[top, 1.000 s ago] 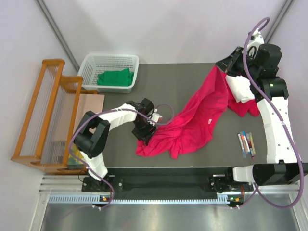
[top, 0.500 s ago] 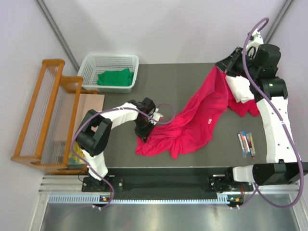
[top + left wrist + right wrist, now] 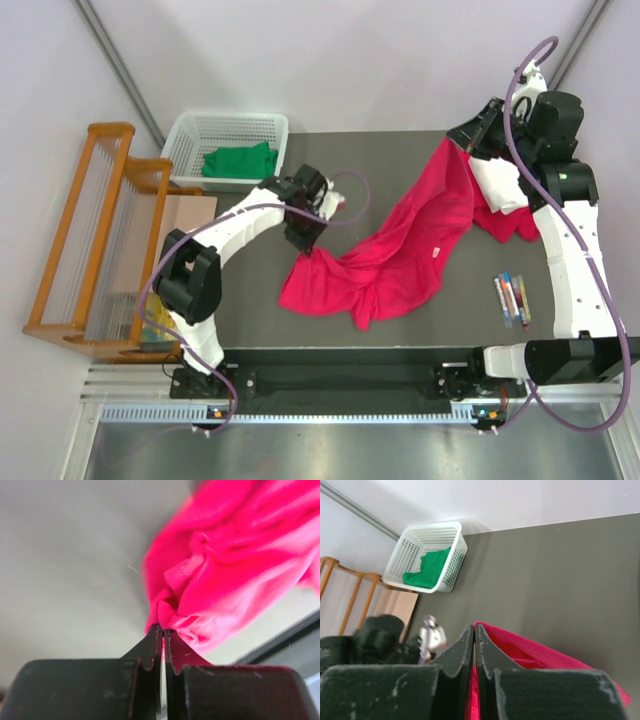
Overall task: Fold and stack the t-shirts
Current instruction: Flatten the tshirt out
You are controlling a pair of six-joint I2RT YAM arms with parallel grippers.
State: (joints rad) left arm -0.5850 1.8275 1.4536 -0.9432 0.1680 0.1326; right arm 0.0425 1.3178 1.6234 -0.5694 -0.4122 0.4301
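A crimson-pink t-shirt [image 3: 400,250] stretches in a crumpled band across the dark table from near left to far right. My left gripper [image 3: 304,240] is shut on its left corner, and the left wrist view shows bunched pink cloth [image 3: 225,570] pinched at the fingertips [image 3: 163,630], raised above the table. My right gripper [image 3: 460,138] is shut on the shirt's far right end, with the pink edge [image 3: 530,652] caught between the closed jaws [image 3: 475,628]. A white t-shirt [image 3: 497,185] lies under the right arm. A bright green t-shirt [image 3: 240,162] sits in the basket.
The white lattice basket [image 3: 190,135] stands at the table's back left, also visible as the basket [image 3: 456,562] in the right wrist view. A wooden rack [image 3: 90,240] stands off the left edge. Several coloured pens [image 3: 512,298] lie near the right arm.
My left gripper has closed on the pink shirt's left corner and moved away from the near edge, pulling that corner up and back. The right arm has not moved.
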